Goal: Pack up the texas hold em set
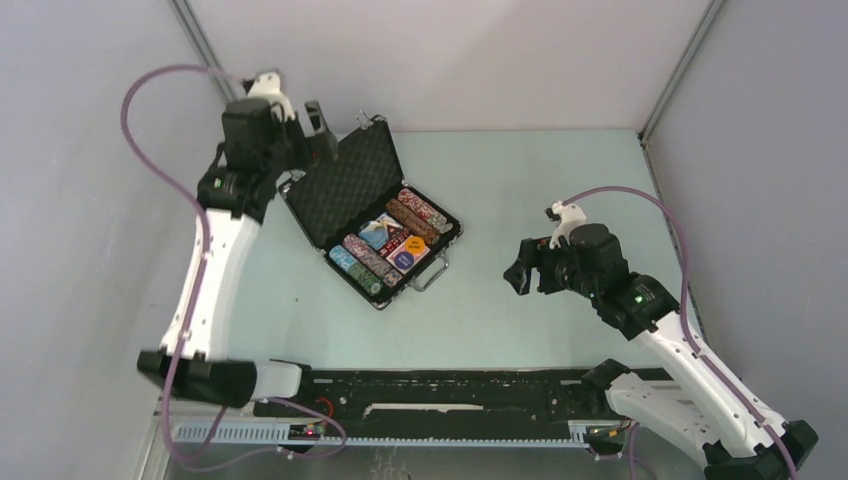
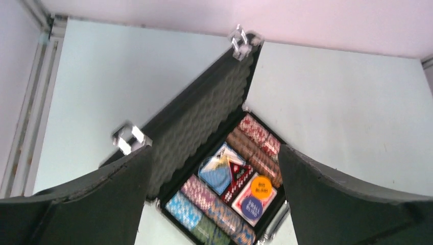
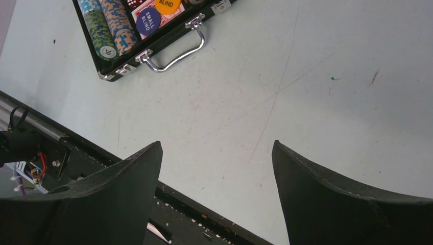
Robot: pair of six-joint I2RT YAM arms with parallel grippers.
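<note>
The black briefcase lies open on the table, its foam-lined lid standing up at the back left. Inside are rows of multicoloured chips, a blue deck, a red deck, an orange button, a blue button and a triangular marker. Its silver handle faces the right arm. My left gripper is open, above and behind the lid's top edge. My right gripper is open and empty, over the table right of the case.
A black rail runs along the table's near edge between the arm bases. Grey walls close in the table on the left, back and right. Silver latches stick out from the lid's rim.
</note>
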